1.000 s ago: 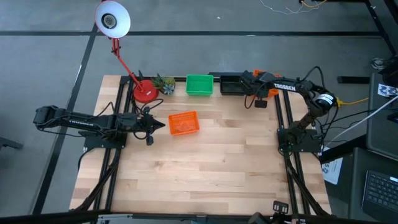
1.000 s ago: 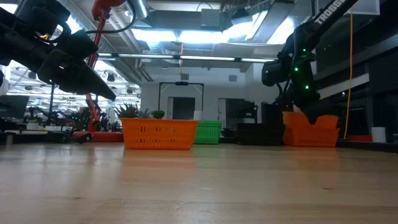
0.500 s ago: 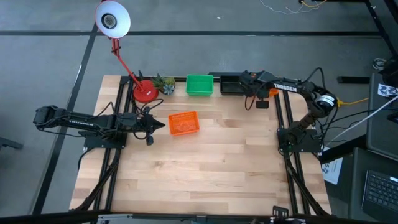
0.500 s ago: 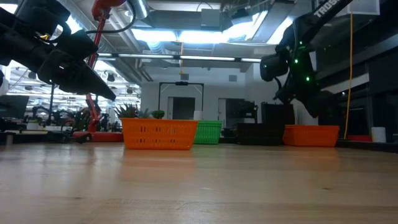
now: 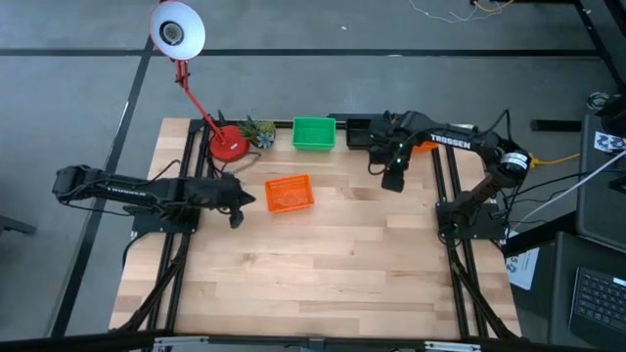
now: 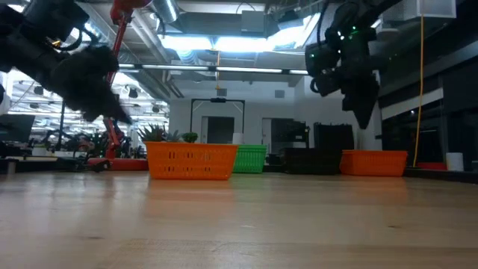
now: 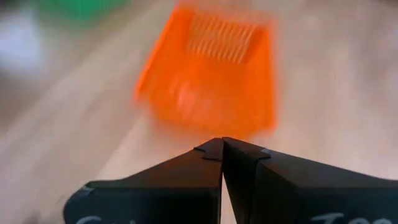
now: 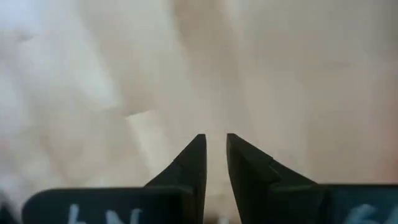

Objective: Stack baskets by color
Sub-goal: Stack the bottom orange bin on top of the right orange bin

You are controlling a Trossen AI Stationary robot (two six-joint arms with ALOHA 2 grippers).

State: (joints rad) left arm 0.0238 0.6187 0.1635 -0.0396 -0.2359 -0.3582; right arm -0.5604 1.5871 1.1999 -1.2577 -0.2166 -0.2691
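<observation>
On the pale wooden table [image 5: 323,254], the left gripper [image 5: 248,198] hangs just beside an orange perforated plastic basket [image 5: 290,194], its two dark fingers [image 7: 186,180] pressed together and holding nothing; the basket sits alone near the table's middle, apart from the others. Behind it along the far edge stand a red-based desk lamp [image 5: 227,143] with a white shade and a small green plant [image 5: 259,130], then a bright green mesh-sided plastic basket [image 5: 314,133]. Further right at the same edge lies a black basket [image 5: 358,131] (partly hidden by the arm above it), and past that a second orange basket [image 6: 374,162], resting flat on the table. The right gripper [image 5: 391,179] is raised above bare wood in front of the black basket, pointing down, its fingers [image 8: 193,165] parted by a narrow gap and gripping nothing.
</observation>
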